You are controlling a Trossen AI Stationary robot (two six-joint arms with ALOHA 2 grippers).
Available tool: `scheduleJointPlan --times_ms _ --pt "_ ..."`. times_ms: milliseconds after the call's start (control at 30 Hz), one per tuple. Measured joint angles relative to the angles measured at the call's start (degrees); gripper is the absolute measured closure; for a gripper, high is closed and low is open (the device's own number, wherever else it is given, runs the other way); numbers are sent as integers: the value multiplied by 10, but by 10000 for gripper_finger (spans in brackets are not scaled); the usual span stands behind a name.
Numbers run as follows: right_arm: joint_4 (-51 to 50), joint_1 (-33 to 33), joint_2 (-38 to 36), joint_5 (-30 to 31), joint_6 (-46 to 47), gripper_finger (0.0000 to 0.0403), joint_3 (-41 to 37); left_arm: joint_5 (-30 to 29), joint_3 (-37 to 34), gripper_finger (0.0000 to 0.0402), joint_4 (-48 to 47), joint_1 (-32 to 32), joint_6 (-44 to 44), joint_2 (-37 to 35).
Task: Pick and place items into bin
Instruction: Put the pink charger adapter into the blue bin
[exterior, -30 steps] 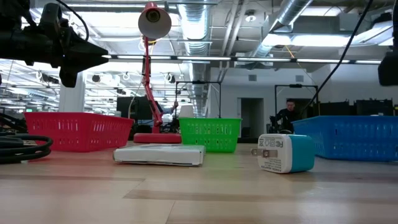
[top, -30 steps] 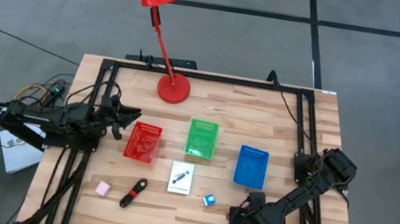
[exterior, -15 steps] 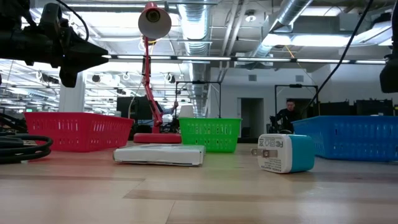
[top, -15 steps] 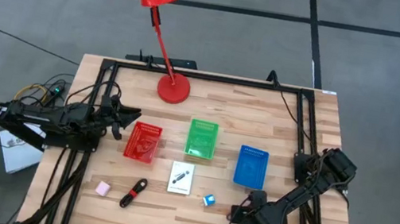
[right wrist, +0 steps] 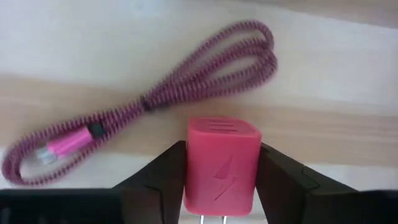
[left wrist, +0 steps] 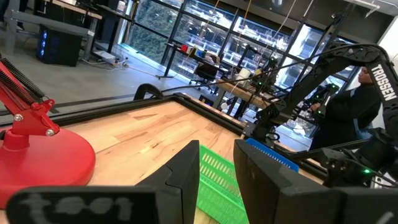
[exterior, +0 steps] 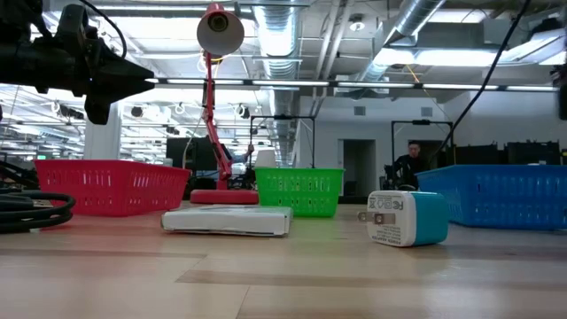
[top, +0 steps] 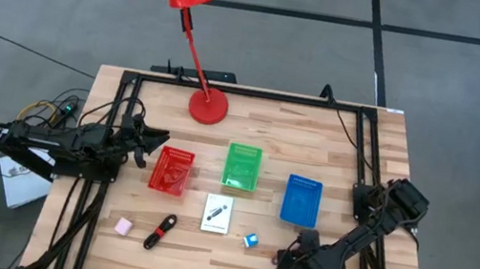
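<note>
The right gripper [right wrist: 221, 180] is flanking a pink charger [right wrist: 222, 167] near the desk's [top: 353, 152] front right edge, its fingers [right wrist: 163, 175] touching or nearly touching the charger's sides; this looks like the grasping step. Next, it likely needs a firm squeeze, a lift, then carrying to a bin [top: 301, 201]. A pink cable [right wrist: 155, 102] is lying just beside it, while the left gripper [left wrist: 217, 171] is waiting, slightly parted and empty, over the red bin [top: 171, 170] by the left edge.
</note>
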Motion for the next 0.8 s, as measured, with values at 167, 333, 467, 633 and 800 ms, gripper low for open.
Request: scheduleJointPlan --times_ms 167,333,467,633,800 --pt "-70 10 0 -7 -1 258 27 0 0 314 0 0 0 0" --pt "-169 4 0 24 -1 258 63 0 0 314 0 0 0 0" --pt "-258 -19 0 55 -10 244 91 0 0 314 0 0 0 0" --pt "-293 -62 -21 118 -62 253 103 0 0 314 0 0 0 0" --pt "-304 -123 -52 167 -112 251 102 0 0 314 0 0 0 0"
